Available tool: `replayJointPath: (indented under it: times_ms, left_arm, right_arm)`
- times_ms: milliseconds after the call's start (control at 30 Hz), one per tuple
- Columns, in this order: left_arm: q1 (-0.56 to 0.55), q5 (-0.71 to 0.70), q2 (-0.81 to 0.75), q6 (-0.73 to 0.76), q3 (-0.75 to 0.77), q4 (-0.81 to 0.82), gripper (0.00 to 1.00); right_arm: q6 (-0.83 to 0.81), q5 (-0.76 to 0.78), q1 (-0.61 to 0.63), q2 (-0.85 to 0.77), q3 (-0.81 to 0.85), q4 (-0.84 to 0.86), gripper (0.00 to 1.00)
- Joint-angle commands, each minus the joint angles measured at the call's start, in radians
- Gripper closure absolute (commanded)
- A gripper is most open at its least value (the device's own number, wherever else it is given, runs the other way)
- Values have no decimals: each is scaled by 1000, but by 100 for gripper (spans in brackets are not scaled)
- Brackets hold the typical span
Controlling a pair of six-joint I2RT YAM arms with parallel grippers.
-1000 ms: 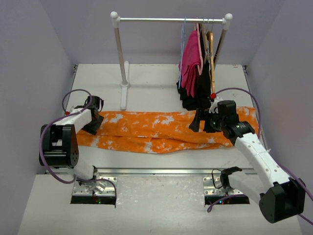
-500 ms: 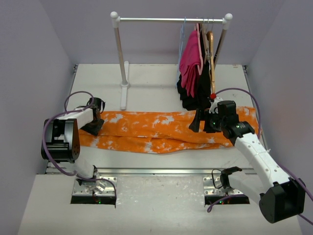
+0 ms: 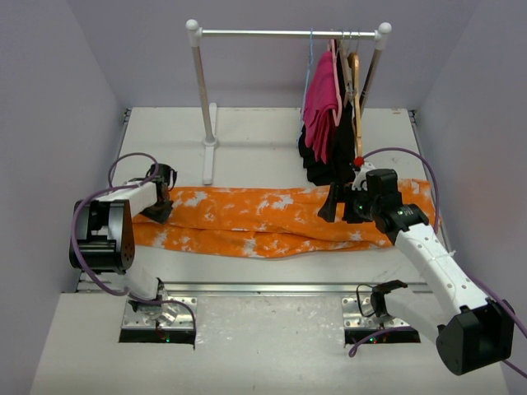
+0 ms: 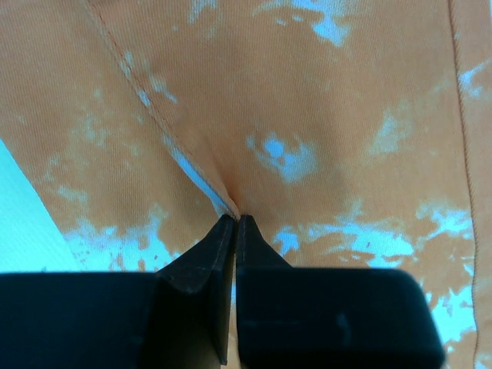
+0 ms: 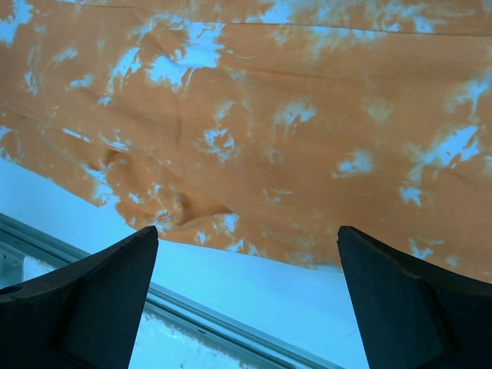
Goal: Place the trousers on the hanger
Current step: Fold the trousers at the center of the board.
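The orange trousers [image 3: 272, 218] with white blotches lie flat across the table, running left to right. My left gripper [image 3: 156, 210] rests on their left end. In the left wrist view its jaws [image 4: 234, 221] are shut, pinching a small pucker of the trousers [image 4: 307, 115] along a seam. My right gripper [image 3: 338, 206] hovers over the right part, wide open and holding nothing [image 5: 246, 231], with the trousers [image 5: 292, 115] and their near edge below it. The pale blue wire hanger [image 3: 308, 66] hangs bare on the rail, left of the pink garment.
A white clothes rack [image 3: 288, 34] stands at the back, its left post [image 3: 203, 99] just behind the trousers. On its right end hang a pink garment [image 3: 323, 103], a black garment [image 3: 325, 164] and a tan wooden hanger [image 3: 356, 90]. A metal rail [image 3: 263, 288] marks the table's near edge.
My left gripper's jaws have closed from part open onto the cloth at the trousers' left end. The right arm has not moved.
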Motion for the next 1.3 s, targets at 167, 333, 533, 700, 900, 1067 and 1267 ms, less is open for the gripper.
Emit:
replayJointPath:
  times_ms: [167, 333, 533, 700, 900, 1067, 1267]
  left_arm:
    - [-11, -99, -240, 21, 47, -93, 100]
    - [-11, -120, -375, 39, 61, -133, 100]
    - [-10, -102, -473, 62, -2, -156, 100]
    - [-13, -93, -569, 95, -75, -153, 100]
    - [-16, -89, -639, 118, -165, -146, 100]
    - [-15, -72, -668, 158, -209, -96, 62]
    - [-16, -20, -612, 138, -163, -91, 0]
  right_arm:
    - [-11, -1, 3, -12, 0, 37, 1]
    - [-10, 3, 3, -11, 1, 35, 1]
    - [-10, 7, 3, -9, 2, 33, 1]
    - [-10, 10, 3, -5, 3, 33, 1]
    - [-11, 15, 3, -2, 3, 33, 1]
    - [-10, 10, 5, 1, 3, 33, 1]
    - [-12, -2, 4, 12, 5, 39, 1]
